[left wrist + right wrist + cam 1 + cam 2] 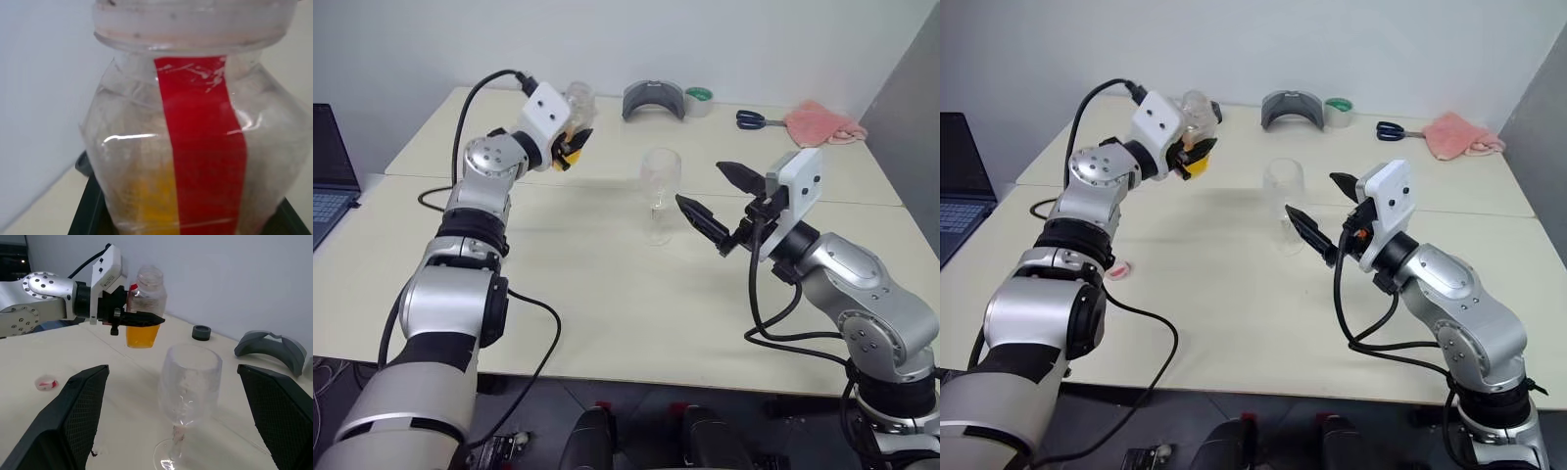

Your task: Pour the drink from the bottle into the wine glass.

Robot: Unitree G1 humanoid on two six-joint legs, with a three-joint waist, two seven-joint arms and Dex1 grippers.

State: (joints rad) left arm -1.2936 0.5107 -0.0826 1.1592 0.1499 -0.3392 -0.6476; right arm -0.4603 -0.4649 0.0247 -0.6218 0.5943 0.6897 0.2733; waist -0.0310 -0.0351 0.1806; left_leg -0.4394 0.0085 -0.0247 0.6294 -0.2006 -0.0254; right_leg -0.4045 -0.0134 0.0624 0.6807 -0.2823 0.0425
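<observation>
Bottle [143, 308] sits upper centre-left of the right wrist view, clamped in my left gripper [139, 319], lifted off the table [607, 323] and roughly upright. Drink [142, 335] is pooled in the lower part, orange-yellow, maybe a third full. Neck looks open at the top; a small red-and-white cap [46, 382] lies on the table at the left of that view.

Wine glass [659, 194] stands mid-frame in the left eye view, upright, looks empty, apart from the bottle. My right gripper [713, 201] has its jaws wide apart, just right of the glass in the left eye view; in its wrist view one finger stands either side of the bowl, neither touching.

Risks as I see them:
- Glass is tall, narrow-mouthed, small foot. If I tilt the bottle before the neck is over the rim, the drink hits the table.
- Nothing steadies the glass yet. A knock from the bottle neck or my left fingers [146, 319] would likely tip it.
- Closing right on the bowl off-centre could shove it over; too hard could crack it.
- Bottle wall is thin plastic; the clamp may squeeze it and make the pour surge.
</observation>
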